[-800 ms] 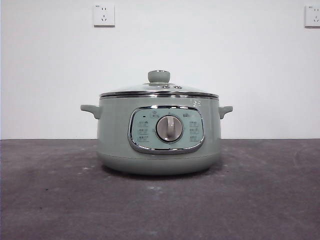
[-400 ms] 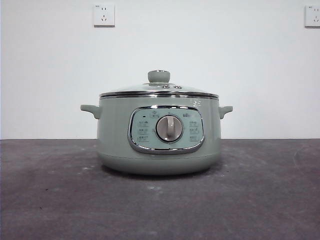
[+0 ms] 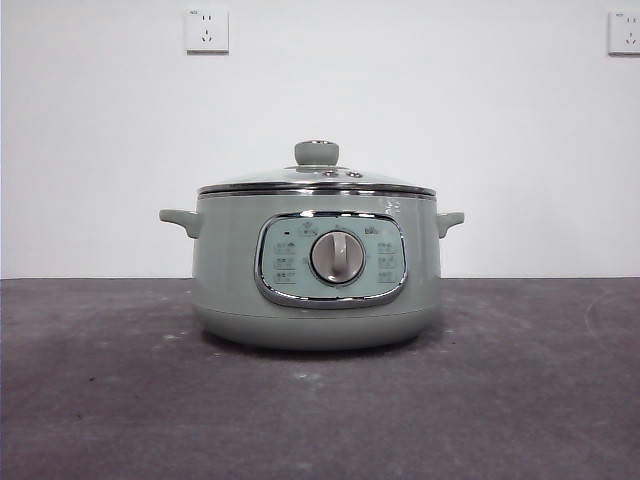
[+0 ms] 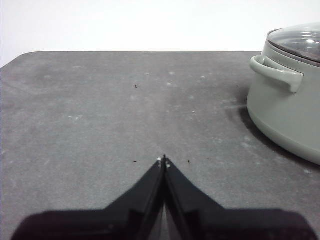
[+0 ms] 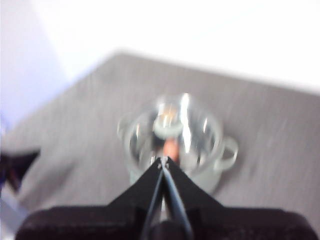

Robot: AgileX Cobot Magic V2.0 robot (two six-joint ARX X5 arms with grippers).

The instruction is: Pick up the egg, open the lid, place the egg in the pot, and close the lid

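Observation:
The pale green pot (image 3: 316, 270) stands mid-table with its glass lid (image 3: 316, 180) seated on the rim, knob (image 3: 316, 153) on top. In the blurred right wrist view, my right gripper (image 5: 163, 161) hangs shut and empty high above the pot (image 5: 220, 172). A reddish-brown egg (image 5: 171, 147) shows through the lid (image 5: 172, 125), inside the pot. My left gripper (image 4: 164, 160) is shut and empty low over bare table, off to the side of the pot (image 4: 287, 115) and its handle (image 4: 275, 72). Neither gripper shows in the front view.
The dark grey table (image 3: 320, 420) runs back to a white wall with two sockets (image 3: 207, 30) (image 3: 624, 32). The table's far edge and a rounded corner (image 4: 30, 54) show in the left wrist view.

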